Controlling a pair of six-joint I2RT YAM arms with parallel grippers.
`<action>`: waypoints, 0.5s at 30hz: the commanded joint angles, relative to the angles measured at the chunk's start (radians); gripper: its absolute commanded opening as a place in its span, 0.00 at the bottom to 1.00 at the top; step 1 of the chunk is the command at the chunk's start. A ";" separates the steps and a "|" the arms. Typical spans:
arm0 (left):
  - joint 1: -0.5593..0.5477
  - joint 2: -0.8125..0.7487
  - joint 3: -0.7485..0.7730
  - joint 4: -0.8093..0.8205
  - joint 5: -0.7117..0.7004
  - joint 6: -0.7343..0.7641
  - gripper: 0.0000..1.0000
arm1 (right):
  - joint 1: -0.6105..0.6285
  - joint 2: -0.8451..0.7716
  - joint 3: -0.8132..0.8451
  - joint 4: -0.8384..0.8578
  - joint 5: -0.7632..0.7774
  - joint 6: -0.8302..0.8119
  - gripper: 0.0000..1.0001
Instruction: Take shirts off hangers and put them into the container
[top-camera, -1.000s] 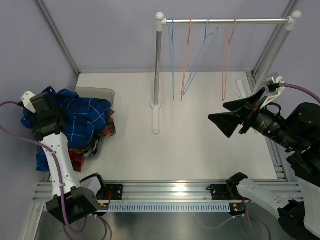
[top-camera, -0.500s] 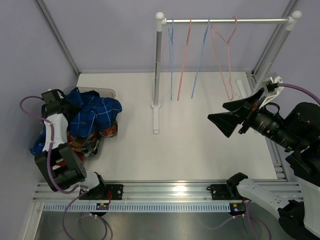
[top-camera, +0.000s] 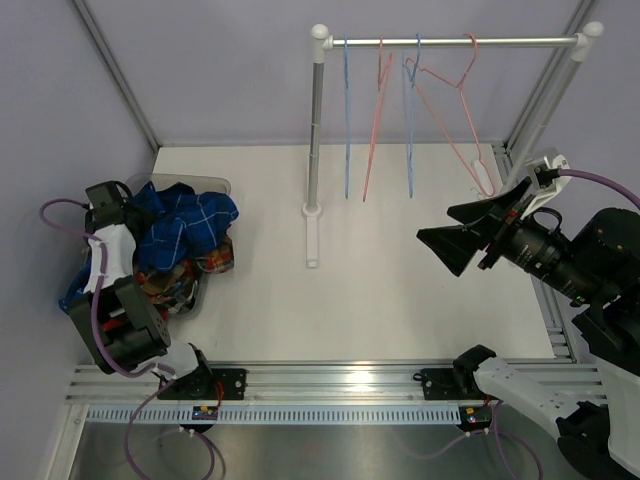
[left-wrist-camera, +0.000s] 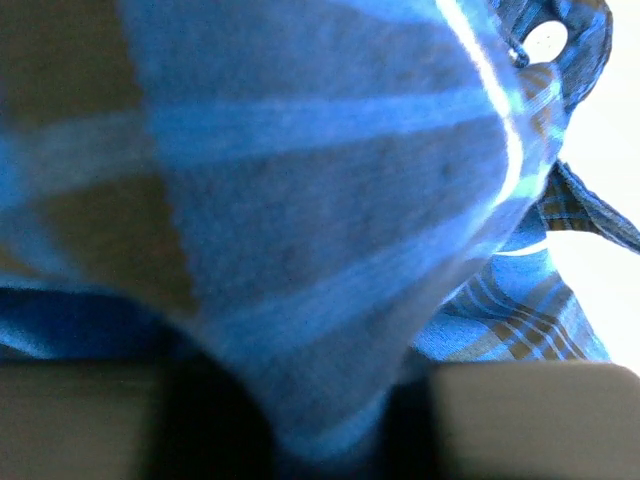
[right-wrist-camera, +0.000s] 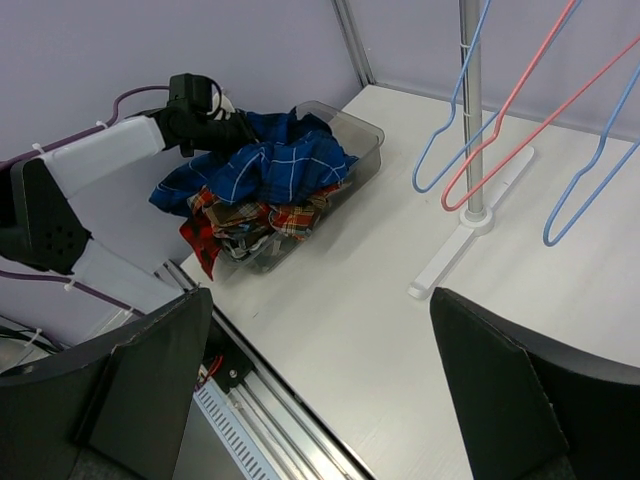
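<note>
A silver clothes rail with white end caps spans the back of the white table. A grey upright post carries its left end and a second post its right. Below the rail's left end, that post stands in a long white foot lying flat on the table. Pale purple walls rise behind the rail, and a ribbed aluminium track runs along the table edge farthest from it.

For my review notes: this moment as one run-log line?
shirts: piled in container, blue shirt on top | left hand: at blue shirt, grip unclear | right hand: open, empty | hangers: four bare on rail
</note>
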 joint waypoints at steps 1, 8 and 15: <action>0.015 0.028 -0.045 -0.108 -0.020 0.010 0.36 | 0.010 -0.008 0.012 0.029 0.025 -0.006 0.99; 0.010 -0.096 -0.042 -0.100 -0.072 0.044 0.99 | 0.010 -0.016 0.006 0.026 0.028 -0.008 1.00; -0.047 -0.236 0.146 -0.284 -0.196 0.043 0.99 | 0.010 -0.014 -0.006 0.049 0.007 0.007 0.99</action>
